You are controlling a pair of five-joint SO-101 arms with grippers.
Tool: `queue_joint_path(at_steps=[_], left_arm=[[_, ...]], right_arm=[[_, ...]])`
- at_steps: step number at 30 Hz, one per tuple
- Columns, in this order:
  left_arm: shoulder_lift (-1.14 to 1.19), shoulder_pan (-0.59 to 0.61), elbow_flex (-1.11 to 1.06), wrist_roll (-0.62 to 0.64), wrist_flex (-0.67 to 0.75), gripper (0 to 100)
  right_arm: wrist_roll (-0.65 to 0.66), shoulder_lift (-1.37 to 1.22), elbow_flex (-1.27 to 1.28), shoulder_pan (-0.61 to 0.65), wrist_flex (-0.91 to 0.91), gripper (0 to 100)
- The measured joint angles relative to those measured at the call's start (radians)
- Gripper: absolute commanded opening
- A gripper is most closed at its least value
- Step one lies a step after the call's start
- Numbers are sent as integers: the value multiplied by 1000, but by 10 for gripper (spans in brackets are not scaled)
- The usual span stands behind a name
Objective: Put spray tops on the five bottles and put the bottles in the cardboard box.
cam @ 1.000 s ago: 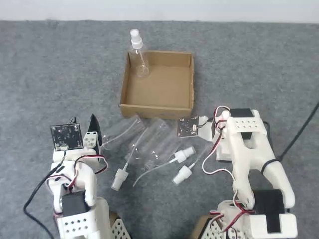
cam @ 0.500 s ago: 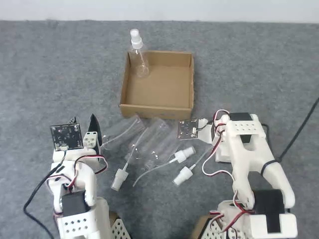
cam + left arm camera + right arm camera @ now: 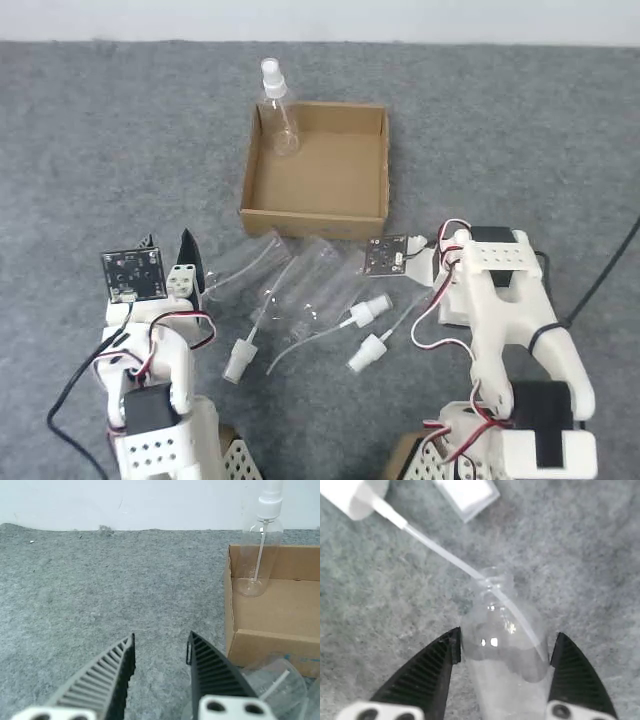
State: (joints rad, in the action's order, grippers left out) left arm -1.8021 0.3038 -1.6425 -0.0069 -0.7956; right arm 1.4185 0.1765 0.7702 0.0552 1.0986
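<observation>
Looks barely begun, with one capped bottle point(image 3: 278, 115) standing in the far left corner of the cardboard box point(image 3: 315, 215). Leaves the loose bottles point(image 3: 300, 285) and spray tops point(image 3: 367, 350) lying on the tabletop point(image 3: 120, 150) before the box, to be joined and boxed. Finds the right gripper point(image 3: 507, 635) with fingers spread around one lying bottle point(image 3: 502, 665), and the left gripper point(image 3: 161, 636) with fingers released, empty.
</observation>
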Motion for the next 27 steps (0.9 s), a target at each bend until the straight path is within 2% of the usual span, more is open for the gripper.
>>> queue_joint_path(at_steps=[2,8,16,23,27], left_arm=[[0,0,0,0,0,163],[0,0,0,0,0,163],[0,0,0,0,0,163],[0,0,0,0,0,163],[0,0,0,0,0,163]], right_arm=[[0,0,0,0,0,221],[0,0,0,0,0,68],[0,8,0,0,2,54],[-2,68,0,0,97,54],[-63,158,0,2,143,54]])
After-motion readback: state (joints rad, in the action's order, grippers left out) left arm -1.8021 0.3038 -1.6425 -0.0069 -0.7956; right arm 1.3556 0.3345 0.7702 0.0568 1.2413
